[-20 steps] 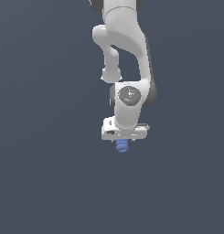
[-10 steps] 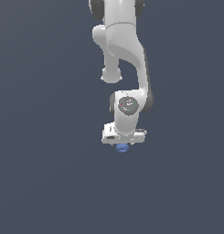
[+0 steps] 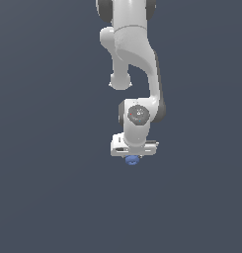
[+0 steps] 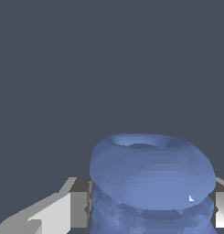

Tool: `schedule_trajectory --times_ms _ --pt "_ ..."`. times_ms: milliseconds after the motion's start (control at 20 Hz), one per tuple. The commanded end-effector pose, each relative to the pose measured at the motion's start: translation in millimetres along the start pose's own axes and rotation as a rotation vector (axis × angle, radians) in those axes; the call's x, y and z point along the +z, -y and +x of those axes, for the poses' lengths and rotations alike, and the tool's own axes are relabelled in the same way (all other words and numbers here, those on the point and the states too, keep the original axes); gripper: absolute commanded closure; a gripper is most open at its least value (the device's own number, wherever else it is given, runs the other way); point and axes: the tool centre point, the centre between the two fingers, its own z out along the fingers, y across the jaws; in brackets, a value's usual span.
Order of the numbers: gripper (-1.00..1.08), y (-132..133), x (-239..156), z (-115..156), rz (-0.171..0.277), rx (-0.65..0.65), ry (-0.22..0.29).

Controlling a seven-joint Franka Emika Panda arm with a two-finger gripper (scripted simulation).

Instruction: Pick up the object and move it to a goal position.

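Observation:
The object is a small blue stubby piece with stacked rounded ridges [image 3: 132,159]. In the exterior view it peeks out just below my white gripper [image 3: 134,154], which hangs from the arm at the middle of the frame. In the wrist view the blue object [image 4: 150,183] fills the space between my two fingers [image 4: 63,212], which press on its ridged sides. The gripper is shut on it. The lower part of the object is hidden by the frame edge in the wrist view.
A plain dark grey surface [image 3: 53,197] lies all around the arm in both views. No goal marker or other object shows.
The arm has shifted slightly down in the exterior view with the blue object still held; the object looks a little more tucked under the gripper.

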Motion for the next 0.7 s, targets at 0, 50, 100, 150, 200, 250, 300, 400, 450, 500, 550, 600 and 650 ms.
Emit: schedule_trajectory --times_ms 0,50,100,150,200,250,300,400,450,500,550,600,650 --pt "1.08 -0.1 0.4 -0.1 0.000 0.000 0.000" --pt "1.08 -0.1 0.4 -0.1 0.000 0.000 0.000" --pt "1.08 -0.1 0.3 0.0 0.000 0.000 0.000" --pt "1.08 -0.1 0.1 0.0 0.000 0.000 0.000" --pt "1.08 -0.4 -0.6 -0.2 0.000 0.000 0.000" --pt "1.08 -0.9 -1.8 -0.6 0.000 0.000 0.000" --pt "1.08 -1.5 -3.4 -1.0 0.000 0.000 0.000" --pt "1.08 -3.4 -8.0 -2.4 0.000 0.000 0.000" --pt "1.08 -4.6 -11.0 -3.3 0.000 0.000 0.000" --pt "1.08 -6.0 -14.4 -4.3 0.000 0.000 0.000" --pt "1.08 -7.6 -18.4 -5.5 0.000 0.000 0.000" --pt "1.08 -9.4 -22.9 -6.7 0.000 0.000 0.000" --pt "1.08 -11.4 -27.8 -8.2 0.000 0.000 0.000"
